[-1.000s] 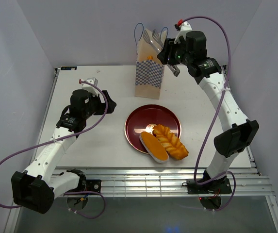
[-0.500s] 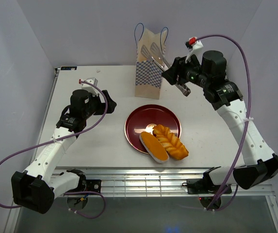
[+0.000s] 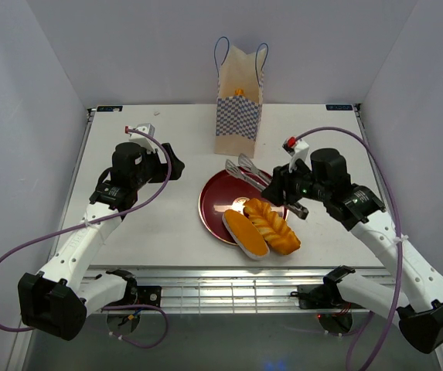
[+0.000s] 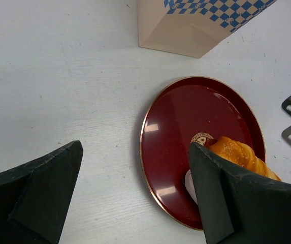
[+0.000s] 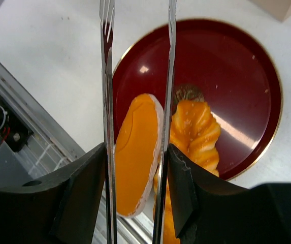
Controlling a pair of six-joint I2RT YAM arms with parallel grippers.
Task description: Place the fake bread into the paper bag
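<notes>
A braided loaf (image 3: 274,225) and a flat oval roll (image 3: 245,233) of the fake bread lie on the near edge of the dark red plate (image 3: 233,185). An orange piece (image 3: 239,92) shows in the mouth of the paper bag (image 3: 237,116), which stands upright at the back. My right gripper (image 3: 285,190) is shut on metal tongs (image 3: 241,167). The tongs' tips are apart and empty, hanging over the plate. In the right wrist view the tongs (image 5: 106,76) frame the oval roll (image 5: 135,152) beside the loaf (image 5: 196,132). My left gripper (image 4: 135,198) is open over bare table left of the plate (image 4: 186,117).
The bag's corner (image 4: 196,25) lies just beyond the plate in the left wrist view. The table's metal front rail (image 3: 244,286) runs right below the bread. Grey walls close in the left, the right and the back.
My right arm has swung down from the bag's mouth to the plate, bringing the empty tongs with it. The left arm has not moved.
</notes>
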